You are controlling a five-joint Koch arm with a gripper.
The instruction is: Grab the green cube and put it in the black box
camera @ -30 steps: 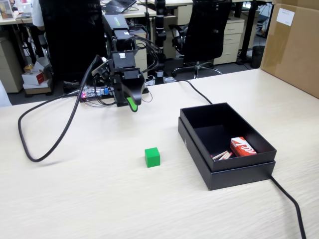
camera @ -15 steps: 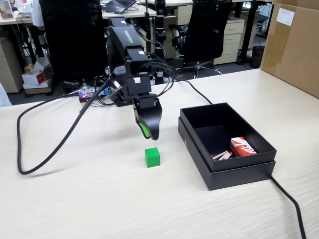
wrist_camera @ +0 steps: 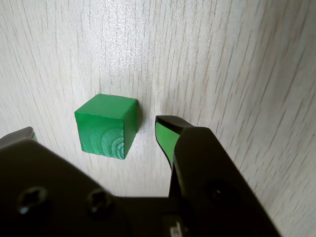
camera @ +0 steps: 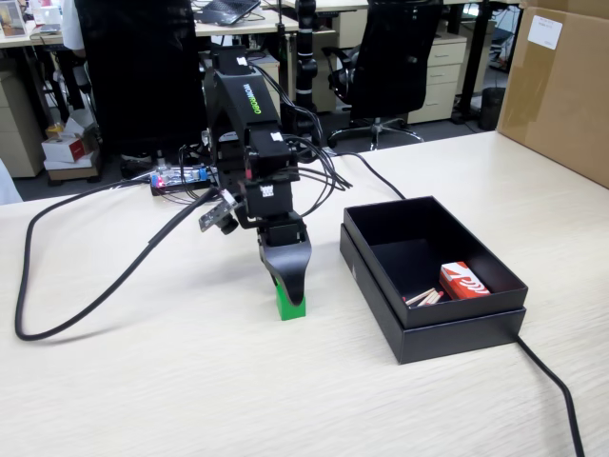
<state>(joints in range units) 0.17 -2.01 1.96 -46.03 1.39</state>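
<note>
The green cube (camera: 284, 308) rests on the light wood table left of the black box (camera: 455, 339). My gripper (camera: 290, 291) points down over the cube, and its dark finger hides the cube's upper part in the fixed view. The wrist view shows the cube (wrist_camera: 105, 127) sitting on the table between my gripper's (wrist_camera: 96, 129) green-padded fingers. The right pad (wrist_camera: 166, 138) stands a small gap away from the cube's side. Only the tip of the left finger (wrist_camera: 23, 133) shows. The gripper is open and nothing is gripped.
Inside the black box lie a red-and-white packet (camera: 463, 281) and some small sticks (camera: 425, 297). A black cable (camera: 555, 384) trails from the box's near corner. A large brown carton (camera: 561, 86) stands at the table's right. Office chairs stand behind the table.
The arm swung forward from the back of the table and lowered. The gripper went from hovering above the cube to straddling it at table level. The cube has not moved.
</note>
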